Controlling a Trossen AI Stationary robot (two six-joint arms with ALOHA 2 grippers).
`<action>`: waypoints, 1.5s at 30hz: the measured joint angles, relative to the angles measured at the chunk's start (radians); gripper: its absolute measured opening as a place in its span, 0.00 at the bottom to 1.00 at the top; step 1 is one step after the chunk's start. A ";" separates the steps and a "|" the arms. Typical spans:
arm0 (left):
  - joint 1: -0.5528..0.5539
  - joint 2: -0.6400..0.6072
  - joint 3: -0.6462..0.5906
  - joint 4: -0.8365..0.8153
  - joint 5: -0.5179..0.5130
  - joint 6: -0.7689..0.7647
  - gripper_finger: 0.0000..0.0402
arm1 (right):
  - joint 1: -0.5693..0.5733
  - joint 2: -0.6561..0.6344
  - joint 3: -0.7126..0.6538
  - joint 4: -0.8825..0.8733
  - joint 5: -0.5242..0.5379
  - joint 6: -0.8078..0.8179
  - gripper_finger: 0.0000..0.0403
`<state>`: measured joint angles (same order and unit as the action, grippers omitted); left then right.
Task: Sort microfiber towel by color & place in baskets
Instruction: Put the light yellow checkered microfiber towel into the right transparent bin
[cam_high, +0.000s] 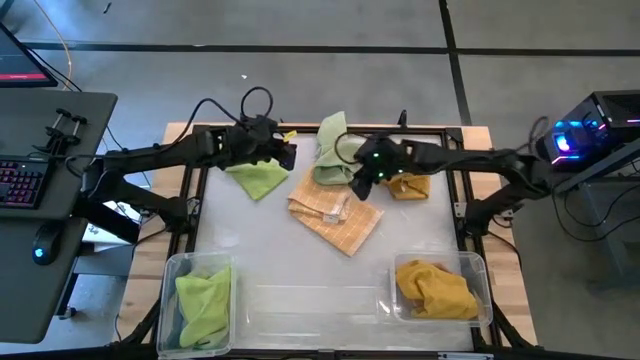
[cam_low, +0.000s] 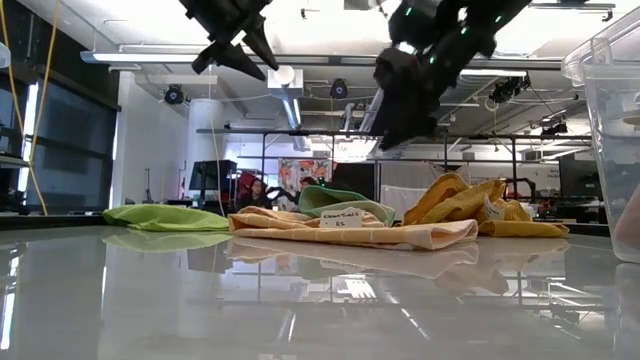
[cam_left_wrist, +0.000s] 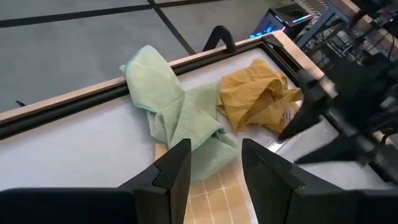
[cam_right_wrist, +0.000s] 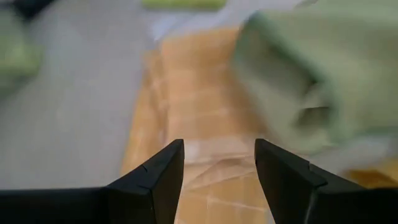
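Note:
Four loose towels lie on the white work surface. A lime green towel (cam_high: 258, 178) is far left, a pale green towel (cam_high: 330, 150) is draped over the far frame, a tan checked towel (cam_high: 335, 212) lies mid-table, and a mustard towel (cam_high: 408, 186) sits to its right. My left gripper (cam_high: 288, 155) hovers open between the lime and pale green towels, raised well off the table (cam_low: 238, 62). My right gripper (cam_high: 362, 187) hangs open (cam_right_wrist: 219, 144) above the tan checked towel (cam_right_wrist: 199, 106), beside the pale green towel (cam_right_wrist: 298, 81). Neither gripper holds anything.
Two see-through baskets stand at the near edge. The left basket (cam_high: 172, 268) holds a lime green towel (cam_high: 205, 300) and the right basket (cam_high: 478, 262) holds a mustard towel (cam_high: 435, 288). Bare white surface lies between them. A black frame (cam_high: 195, 195) borders the table.

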<state>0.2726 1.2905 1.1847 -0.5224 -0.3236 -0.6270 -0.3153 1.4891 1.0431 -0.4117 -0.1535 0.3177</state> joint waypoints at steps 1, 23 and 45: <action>0.002 0.004 0.000 0.003 0.000 0.000 0.32 | 0.000 0.026 0.000 0.007 -0.054 -0.038 0.47; 0.083 0.086 0.000 0.006 0.294 0.460 0.32 | 0.258 0.411 0.011 -0.073 0.190 0.023 0.20; 0.080 0.084 0.000 -0.147 0.416 0.793 0.32 | 0.453 -0.095 0.556 -0.597 0.532 0.475 0.01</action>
<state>0.3523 1.3746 1.1851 -0.6693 0.0926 0.1658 0.1376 1.3936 1.5994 -1.0084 0.3785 0.7926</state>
